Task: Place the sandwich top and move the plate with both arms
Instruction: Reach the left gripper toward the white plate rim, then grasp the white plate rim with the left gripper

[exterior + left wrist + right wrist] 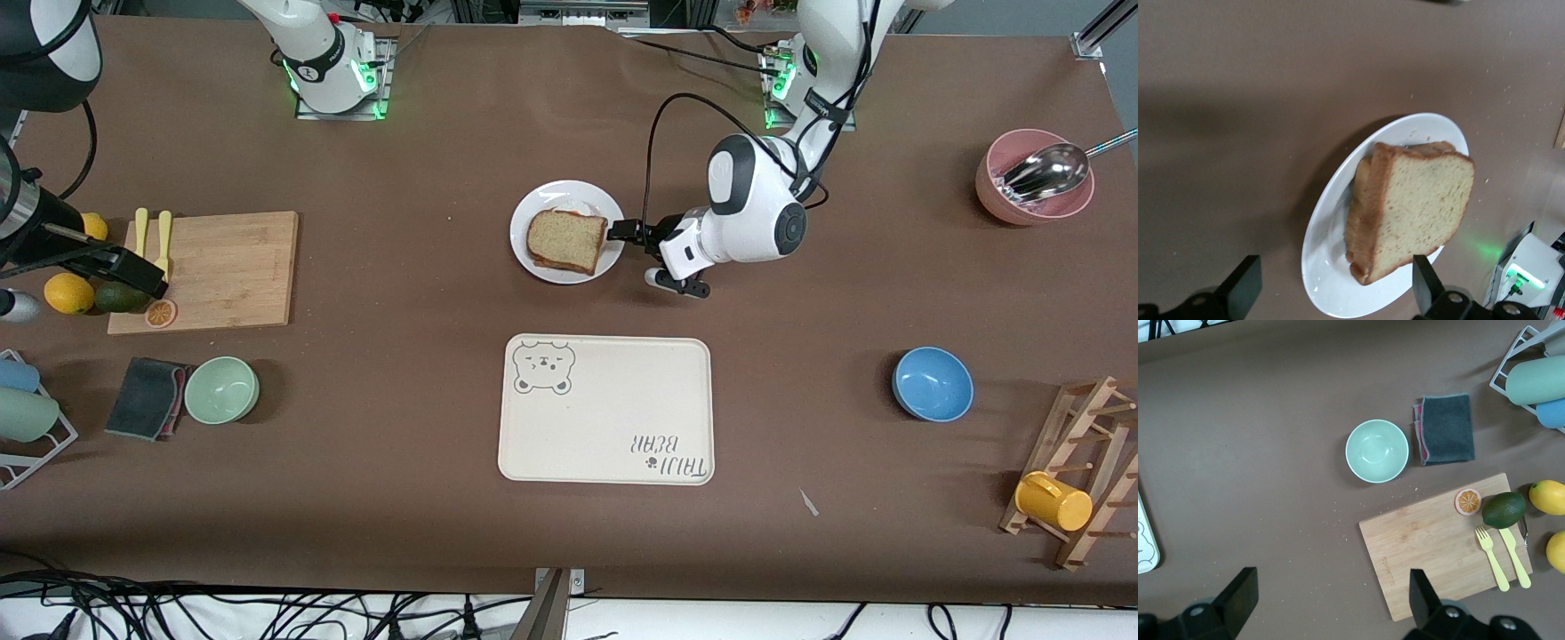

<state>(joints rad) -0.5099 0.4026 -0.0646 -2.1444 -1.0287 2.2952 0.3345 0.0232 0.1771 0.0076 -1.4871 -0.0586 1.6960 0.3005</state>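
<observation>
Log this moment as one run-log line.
sandwich top: on plate, stacked on sandwich | left gripper: open, beside plate rim | right gripper: open, waiting above cutting board | plate: not yet moved

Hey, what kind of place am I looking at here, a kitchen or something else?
Probably a robotics lab staged as a kitchen: two bench-mounted arms share a brown-covered table with a sandwich on a white plate, a cutting board and bowls, while loose cables trail along the table's edge.

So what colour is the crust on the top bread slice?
Dark brown around a tan crumb; the slice shows best in the left wrist view.
</observation>
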